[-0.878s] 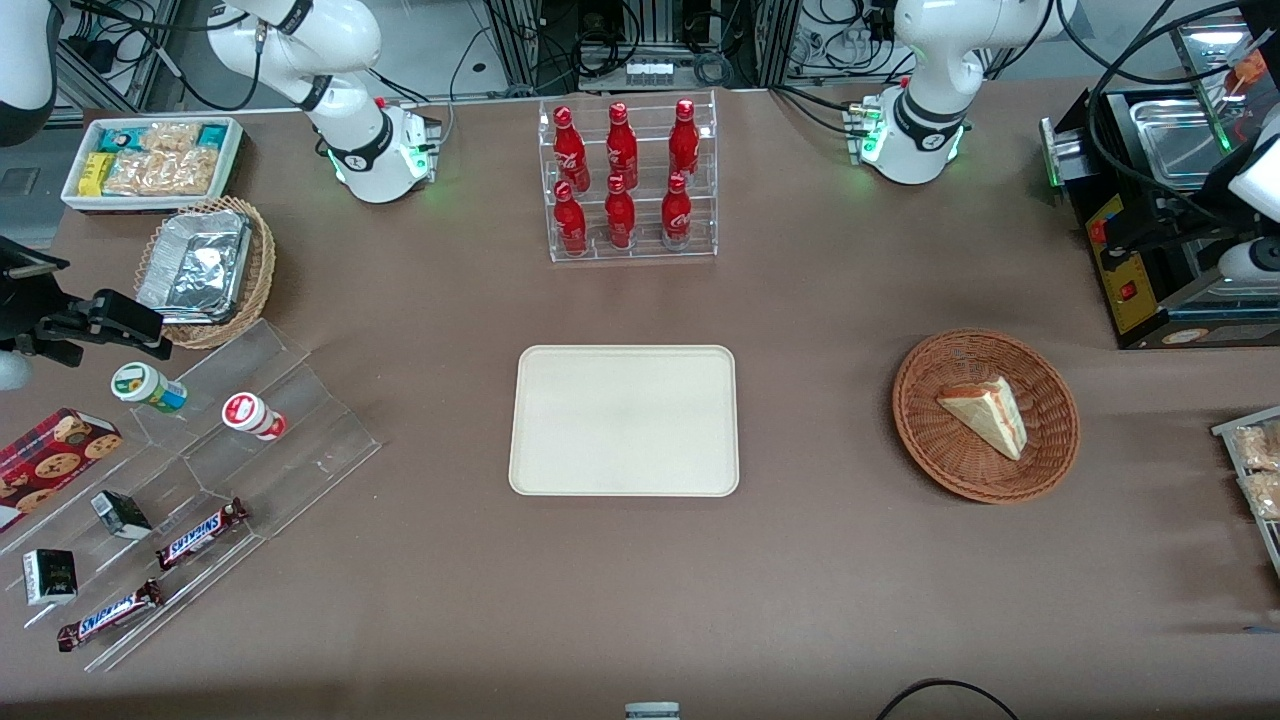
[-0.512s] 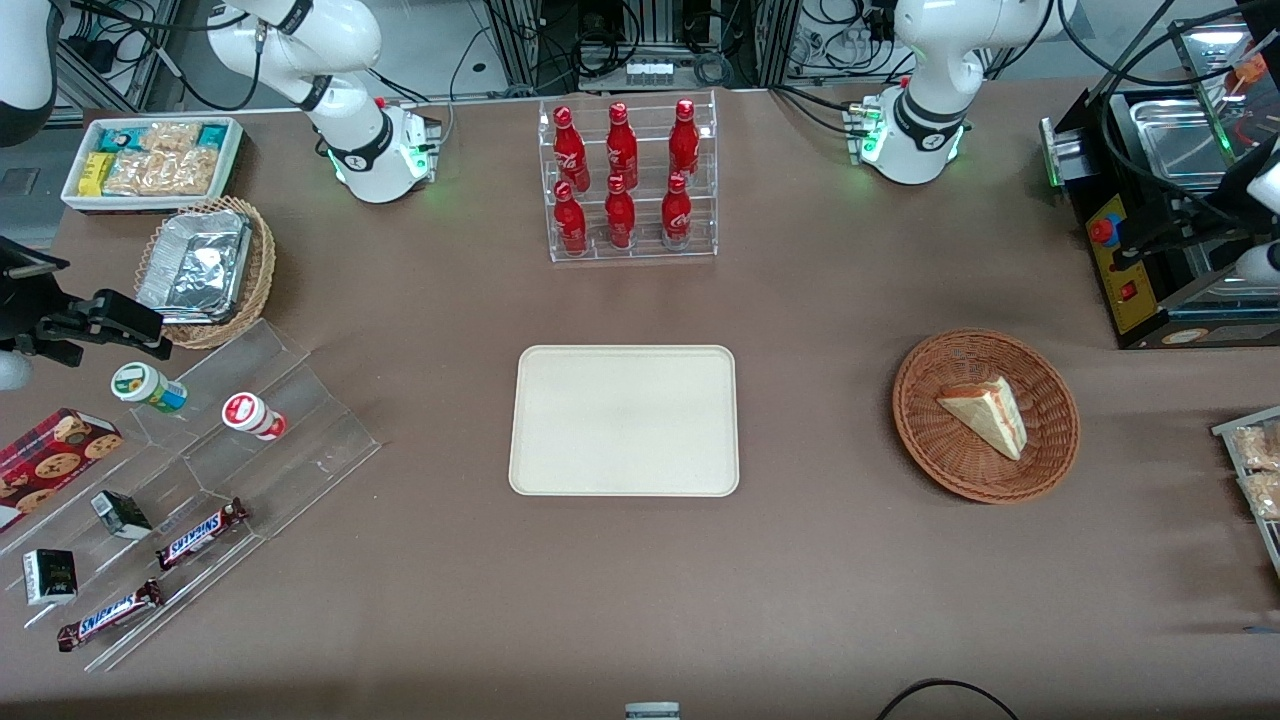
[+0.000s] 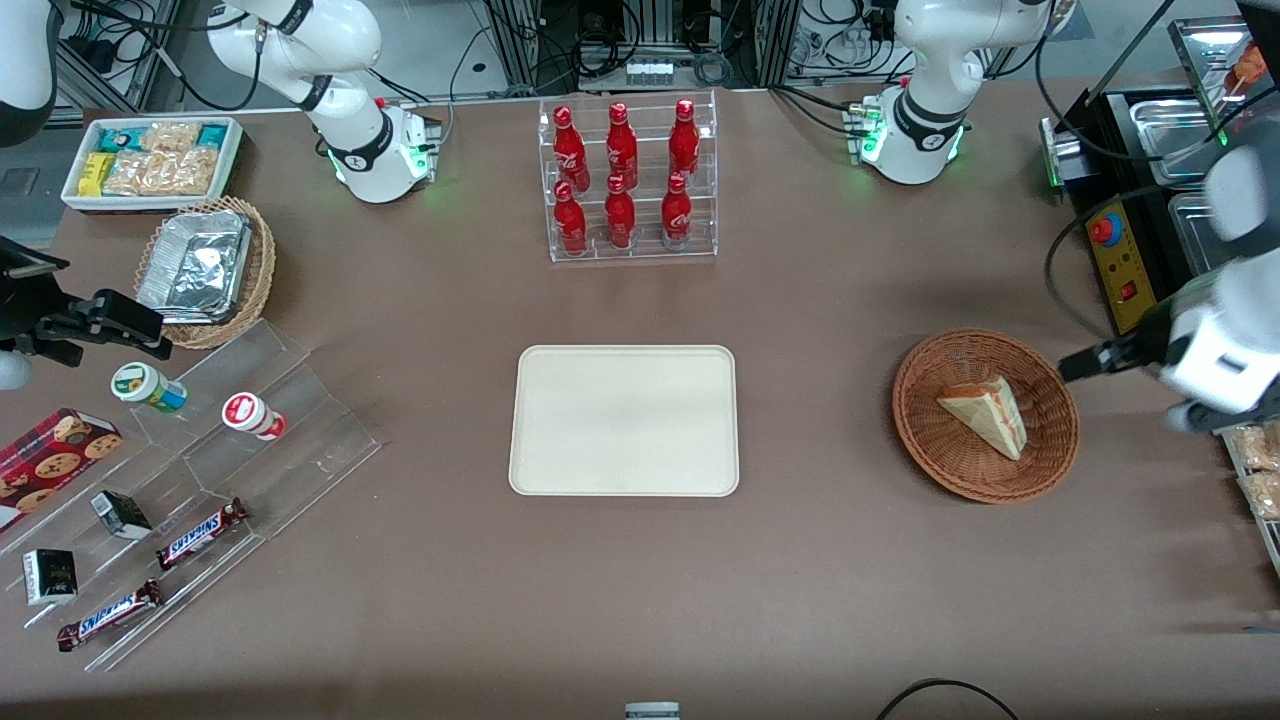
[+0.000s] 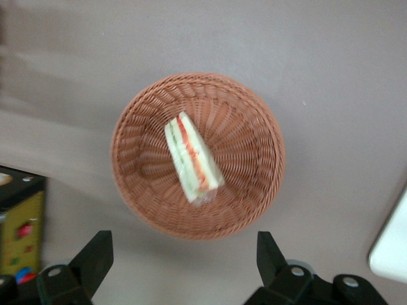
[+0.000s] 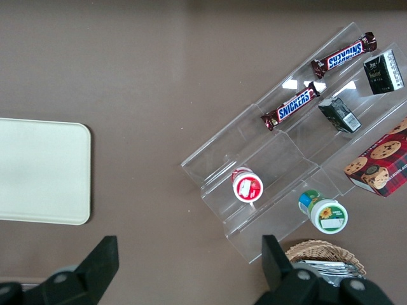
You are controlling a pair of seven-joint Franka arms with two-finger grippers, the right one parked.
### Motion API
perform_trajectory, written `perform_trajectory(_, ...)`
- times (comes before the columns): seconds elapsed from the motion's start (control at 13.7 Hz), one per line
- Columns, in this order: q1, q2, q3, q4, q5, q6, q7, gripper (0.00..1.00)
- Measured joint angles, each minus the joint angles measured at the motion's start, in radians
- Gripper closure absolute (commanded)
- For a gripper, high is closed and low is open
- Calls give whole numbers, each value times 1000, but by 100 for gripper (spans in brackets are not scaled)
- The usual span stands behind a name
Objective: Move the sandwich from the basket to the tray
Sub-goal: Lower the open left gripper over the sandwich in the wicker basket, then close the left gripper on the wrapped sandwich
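Hovering at the front frame's right edge, the gripper (image 4: 181, 267), jaws spread wide and empty, is poised beside the basket (image 3: 1052, 450) for the sandwich (image 3: 985, 414); the tray (image 3: 624, 421) is bare.

A brown table (image 3: 820, 560) carries the tray (image 3: 624, 420) at the frame's centre, the basket (image 3: 985, 415) at mid-right, a bottle rack (image 3: 630, 180) at upper centre and a clear stepped stand (image 3: 215, 480) at lower left. The gripper (image 3: 1075, 364) hovers at the basket's edge.
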Motion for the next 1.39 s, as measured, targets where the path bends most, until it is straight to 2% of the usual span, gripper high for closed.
perform_trajectory(0.22, 4, 1, 2, -129, -13, 127, -158, 0)
perform_trajectory(0.44, 7, 5, 4, -188, -20, 158, -302, 0)
perform_trajectory(0.66, 8, 14, 4, -261, -21, 279, -424, 0)
perform_trajectory(1.17, 38, 64, 9, -406, -22, 495, -465, 0)
perform_trajectory(1.39, 36, 79, 5, -421, -40, 532, -501, 0)
